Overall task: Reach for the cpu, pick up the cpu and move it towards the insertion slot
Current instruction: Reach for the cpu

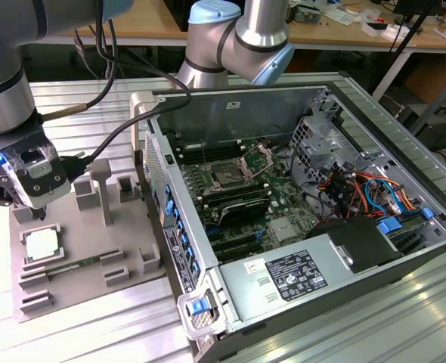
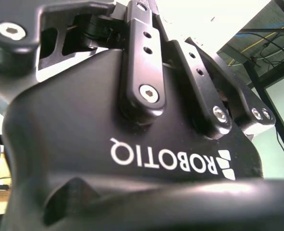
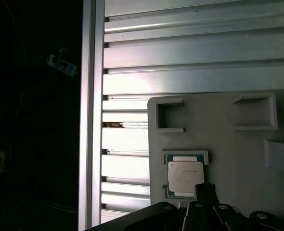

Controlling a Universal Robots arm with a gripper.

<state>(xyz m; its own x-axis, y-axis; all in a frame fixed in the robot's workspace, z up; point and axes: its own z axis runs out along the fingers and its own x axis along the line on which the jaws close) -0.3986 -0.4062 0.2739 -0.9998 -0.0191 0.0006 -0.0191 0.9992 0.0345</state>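
The cpu (image 1: 41, 243) is a small square chip with a silvery top and lies flat in a recess of a grey fixture plate (image 1: 83, 227) at the exterior view's left. My gripper (image 1: 35, 198) hangs a little above and just behind it, apart from it. In the first wrist view the cpu (image 3: 184, 177) lies close to the gripper's dark parts (image 3: 205, 199). The second wrist view shows the gripper's black body (image 2: 132, 144). The insertion slot (image 1: 227, 175) sits on the green board inside the open computer case, its metal bracket (image 1: 257, 159) swung up.
The open case (image 1: 298, 227) has a tall side wall (image 1: 170, 204) between the fixture plate and the board. Grey posts and blocks (image 1: 102, 185) stand on the plate. Cables (image 1: 359, 189) and a power supply (image 1: 298, 276) fill the case's right side. Ribbed aluminium table (image 3: 195, 53) surrounds everything.
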